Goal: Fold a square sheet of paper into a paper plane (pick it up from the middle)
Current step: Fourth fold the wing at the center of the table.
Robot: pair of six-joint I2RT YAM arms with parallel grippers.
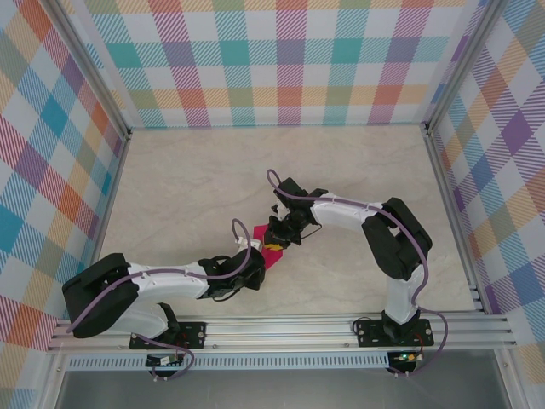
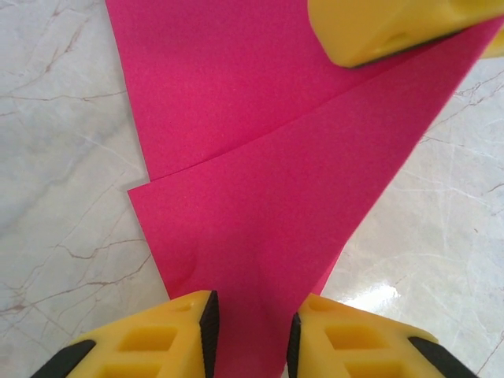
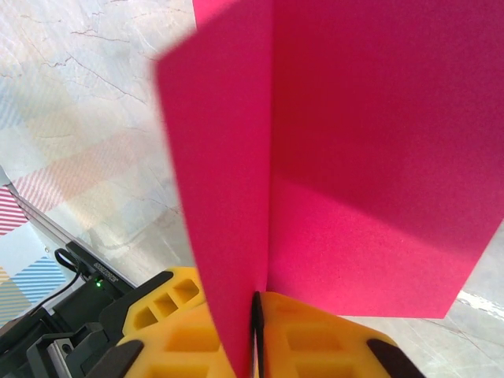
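The square sheet of paper [image 1: 272, 256] is magenta-pink and folded, and it sits between the two grippers at the table's middle. In the left wrist view the paper [image 2: 268, 181] shows one flap overlapping another along a slanted edge. It runs down into the gap of my left gripper [image 2: 252, 340], whose black pads stand apart on either side of it. My right gripper [image 3: 256, 319] is shut on the paper [image 3: 354, 157], which rises from its jaws as two upright layers meeting at a crease. A yellow finger of the right gripper [image 2: 378, 31] rests over the paper's far corner.
The marble-look tabletop [image 1: 196, 179] stretches around the paper. Plaid walls with aluminium posts [image 1: 436, 162] close in three sides. The rail holding both arm bases [image 1: 281, 328] runs along the near edge. The right arm [image 1: 383, 234] arches in from the right.
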